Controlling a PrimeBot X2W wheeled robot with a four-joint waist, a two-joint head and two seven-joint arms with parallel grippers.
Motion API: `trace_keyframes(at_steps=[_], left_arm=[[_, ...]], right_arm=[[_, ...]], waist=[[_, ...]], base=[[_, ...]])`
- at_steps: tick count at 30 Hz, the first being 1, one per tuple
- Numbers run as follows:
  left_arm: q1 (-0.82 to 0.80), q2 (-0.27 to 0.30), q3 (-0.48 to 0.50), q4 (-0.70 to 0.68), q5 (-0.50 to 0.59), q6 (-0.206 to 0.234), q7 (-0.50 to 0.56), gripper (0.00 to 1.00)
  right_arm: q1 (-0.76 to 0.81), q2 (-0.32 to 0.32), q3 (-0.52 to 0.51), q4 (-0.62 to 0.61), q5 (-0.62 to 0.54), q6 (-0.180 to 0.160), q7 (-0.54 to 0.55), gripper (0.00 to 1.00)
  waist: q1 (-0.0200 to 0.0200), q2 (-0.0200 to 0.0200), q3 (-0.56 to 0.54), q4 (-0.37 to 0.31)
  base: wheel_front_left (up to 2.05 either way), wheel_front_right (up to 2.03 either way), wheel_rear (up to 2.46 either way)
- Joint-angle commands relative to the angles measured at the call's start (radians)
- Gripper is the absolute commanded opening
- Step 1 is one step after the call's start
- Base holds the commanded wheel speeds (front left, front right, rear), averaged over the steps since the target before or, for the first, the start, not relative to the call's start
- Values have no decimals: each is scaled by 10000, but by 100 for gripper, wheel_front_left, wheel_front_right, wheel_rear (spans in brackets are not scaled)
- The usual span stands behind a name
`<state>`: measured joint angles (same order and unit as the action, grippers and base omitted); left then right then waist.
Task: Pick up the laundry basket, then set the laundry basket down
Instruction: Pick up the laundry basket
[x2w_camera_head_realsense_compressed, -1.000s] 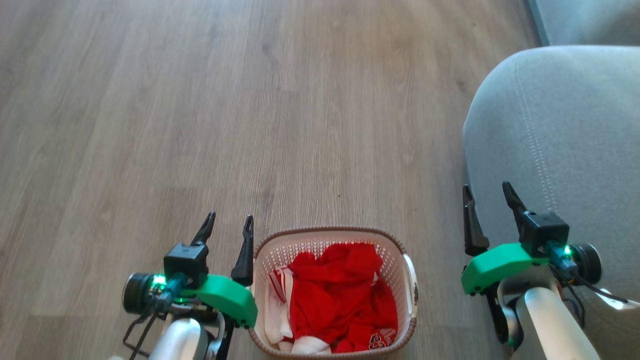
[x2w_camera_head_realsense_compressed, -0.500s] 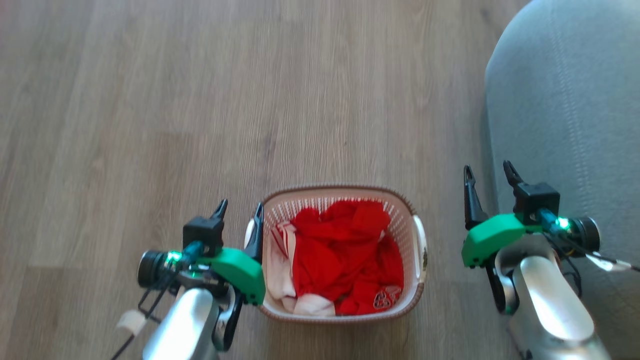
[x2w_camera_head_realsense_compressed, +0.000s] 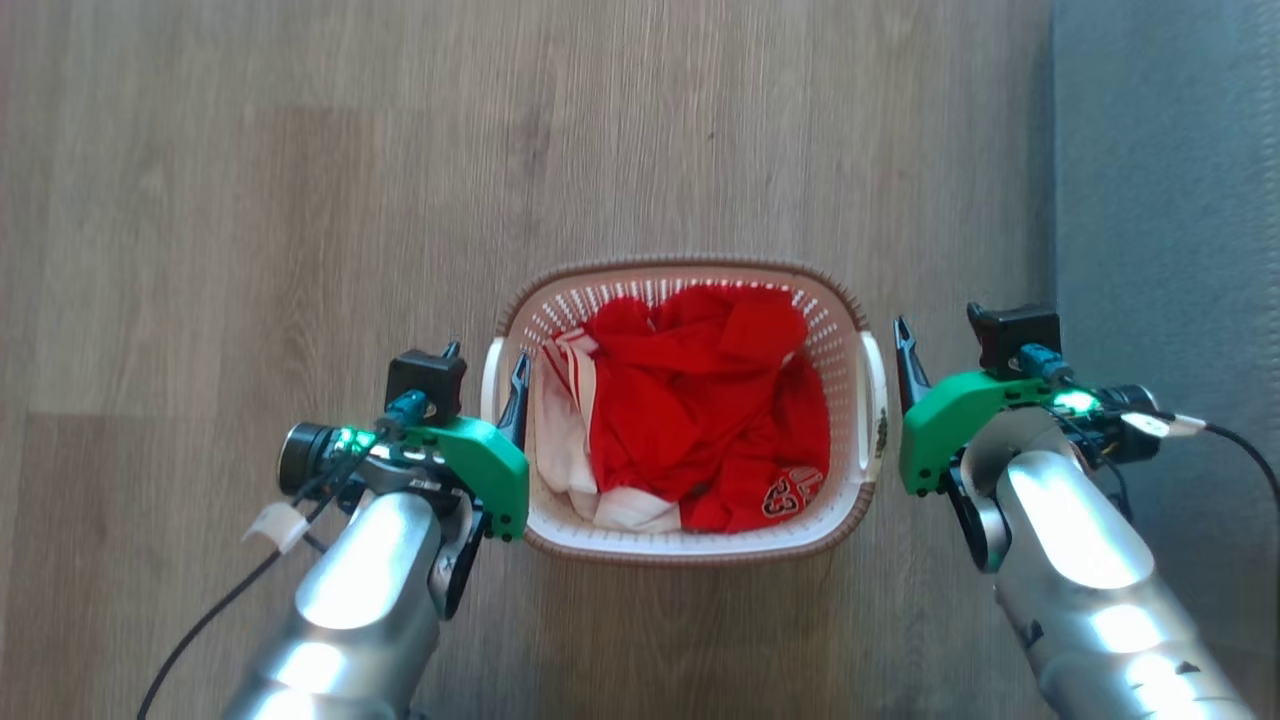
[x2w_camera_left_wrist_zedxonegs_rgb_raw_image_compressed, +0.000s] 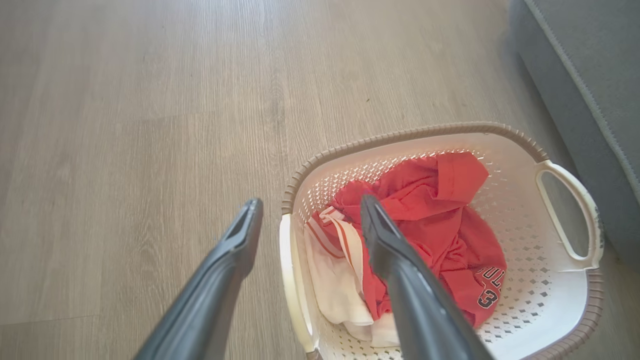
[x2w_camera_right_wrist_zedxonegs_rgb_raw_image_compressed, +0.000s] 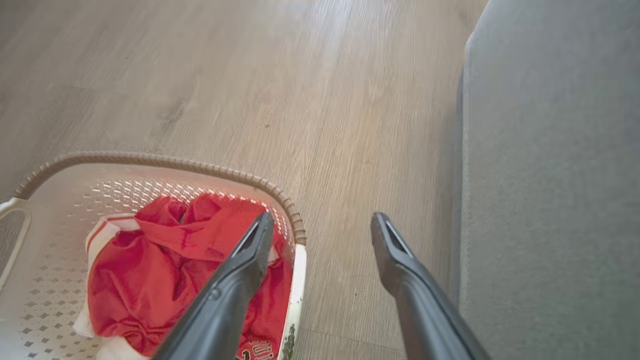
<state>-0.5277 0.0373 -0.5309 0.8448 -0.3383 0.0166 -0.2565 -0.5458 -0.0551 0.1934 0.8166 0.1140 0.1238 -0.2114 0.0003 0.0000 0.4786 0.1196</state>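
**Bright, warm daylight; soft focus throughout**
Light glares white off the left forearm (x2w_camera_head_realsense_compressed: 365, 575) and right forearm (x2w_camera_head_realsense_compressed: 1075, 520) in the head view and washes the floor (x2w_camera_right_wrist_zedxonegs_rgb_raw_image_compressed: 320, 30) pale along the right wrist view's top edge. A thin shadow lines the foot of the grey couch (x2w_camera_right_wrist_zedxonegs_rgb_raw_image_compressed: 550, 150). The left pincer (x2w_camera_left_wrist_zedxonegs_rgb_raw_image_compressed: 310, 201) and right pincer (x2w_camera_right_wrist_zedxonegs_rgb_raw_image_compressed: 322, 217) blur toward the bottom edge of their wrist views.

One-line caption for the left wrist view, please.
Open left gripper lined up astride a side handle of the laundry basket, red and white clothes inside, wood floor around.
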Motion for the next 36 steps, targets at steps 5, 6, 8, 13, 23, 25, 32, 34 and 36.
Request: trace_keyframes(at_steps=[5,6,8,13,23,25,32,34,36], left_arm=[[-637,129,-128,648,-562,-117,-53,100],[-730,129,-220,804,-632,-147,-53,100],[-930,129,-382,1108,-771,-195,-53,100],[-1474,129,-727,1787,-1160,-274,-53,100],[-2362,129,-1685,2711,-1937,-501,-53,100],[-2499,129,-1838,2810,-2100,-543,-53,100],[-2980,129,-2454,3311,-2450,-704,-53,100],[-3063,129,-2656,3486,-2594,-812,7,100],[-3154,129,-2856,3591,-2737,-901,127,100]], right_arm=[[-465,49,651,659,883,69,283,100],[-557,49,700,791,935,69,302,100],[-725,49,805,1002,1093,69,346,100],[-1150,49,1006,1497,1233,69,465,100],[-1694,49,1578,2222,1887,69,1144,100],[-1802,49,1657,2314,1924,69,1151,100],[-2215,49,1885,2502,2141,69,1217,100],[-2315,49,1961,2585,2151,69,1237,100],[-2395,49,2058,2643,2186,69,1257,100]], waist=[[-3,0,866,43],[-3,0,970,47],[-3,0,1199,51],[-3,0,1750,78],[-3,0,2635,126],[-3,0,2798,135],[-3,0,3347,101],[-3,0,3454,81],[-3,0,3551,77]], base=[[0,0,0],[0,0,0],[0,0,0],[0,0,0],[0,0,0],[0,0,0],[0,0,0],[0,0,0],[0,0,0]])
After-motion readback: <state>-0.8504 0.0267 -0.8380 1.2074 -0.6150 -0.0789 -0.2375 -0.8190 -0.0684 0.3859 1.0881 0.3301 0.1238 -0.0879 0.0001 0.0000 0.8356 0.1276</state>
